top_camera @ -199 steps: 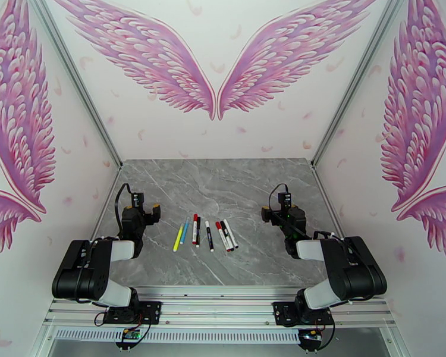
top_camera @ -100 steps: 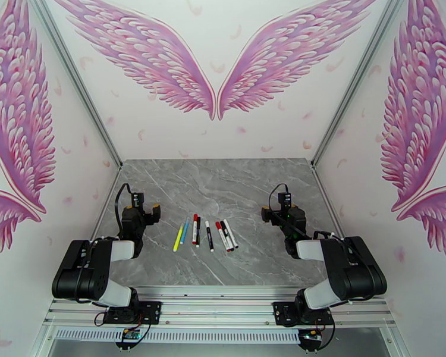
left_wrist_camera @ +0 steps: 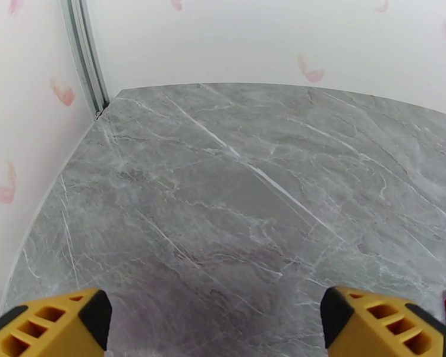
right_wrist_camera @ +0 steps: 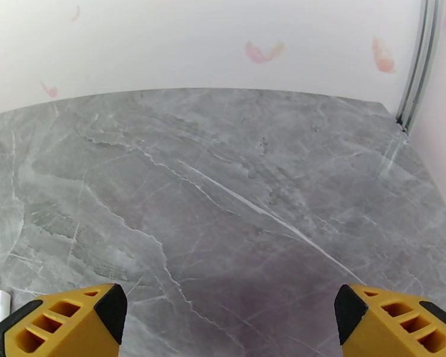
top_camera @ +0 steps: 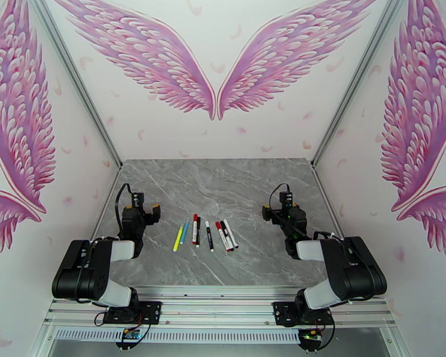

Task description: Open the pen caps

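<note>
Grey marble-veined slab table (top_camera: 223,185), smooth, matte. Pens (top_camera: 209,234) lay in a loose fan at lower centre of the top view, between the two arms: slim cylinders, a yellow pen (top_camera: 178,238) leftmost, a blue pen (top_camera: 184,231) beside it, the rest white-barrelled with red or black ends or mostly black-barrelled. Pen caps (top_camera: 195,219) sat on the barrels, too small to detail. Left gripper (left_wrist_camera: 216,316) was spread wide, its ribbed yellow plastic fingers (left_wrist_camera: 56,325) at the bottom corners of the frame, holding nothing. Right gripper (right_wrist_camera: 229,313) was likewise wide and empty over bare stone.
</note>
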{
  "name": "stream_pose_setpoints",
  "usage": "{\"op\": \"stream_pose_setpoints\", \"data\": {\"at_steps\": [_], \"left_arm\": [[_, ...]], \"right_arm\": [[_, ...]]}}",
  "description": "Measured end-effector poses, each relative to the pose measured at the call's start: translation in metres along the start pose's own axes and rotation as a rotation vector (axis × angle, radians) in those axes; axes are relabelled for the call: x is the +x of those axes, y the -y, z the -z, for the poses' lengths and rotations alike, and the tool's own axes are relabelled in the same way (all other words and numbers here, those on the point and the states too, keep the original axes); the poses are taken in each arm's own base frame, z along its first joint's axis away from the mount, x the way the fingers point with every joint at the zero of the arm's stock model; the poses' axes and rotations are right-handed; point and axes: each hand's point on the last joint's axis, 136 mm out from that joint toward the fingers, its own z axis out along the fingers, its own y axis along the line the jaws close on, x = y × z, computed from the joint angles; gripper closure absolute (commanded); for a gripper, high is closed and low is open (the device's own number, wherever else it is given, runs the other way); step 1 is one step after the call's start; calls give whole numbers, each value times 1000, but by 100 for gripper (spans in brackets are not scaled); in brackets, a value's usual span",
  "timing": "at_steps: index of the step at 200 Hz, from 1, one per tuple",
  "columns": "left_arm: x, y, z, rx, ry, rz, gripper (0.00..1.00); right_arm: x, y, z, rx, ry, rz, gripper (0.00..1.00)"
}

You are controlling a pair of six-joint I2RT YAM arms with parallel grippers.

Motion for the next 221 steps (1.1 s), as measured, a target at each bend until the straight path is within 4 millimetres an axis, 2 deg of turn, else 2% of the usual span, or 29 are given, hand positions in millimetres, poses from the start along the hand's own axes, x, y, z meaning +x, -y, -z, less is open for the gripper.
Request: {"op": "stream_pose_setpoints", "data": {"at_steps": [66,97,130,153,178,197,221], "left_arm": [[-18,-3,15,-27,50,3,1],[-42,-1,27,-47,74,14,1],[-55,7,40,-53,48,22,1],[-70,21,46,-25,18,45,1],[-82,46,53,34,-34,69,1],[-78,65,60,78,-99,75,1],[-66,87,72,124,-201,85,1]], "right_arm": [[-3,2,5,11,7,-1,1],[-29,6,22,33,45,-14,1],[-53,9,33,52,52,-45,1],[-70,8,43,46,42,-78,1],[-91,1,53,8,29,-129,1],[-98,-5,56,-28,-9,-171,1],[-94,-15,59,-77,-80,-234,1]]}}
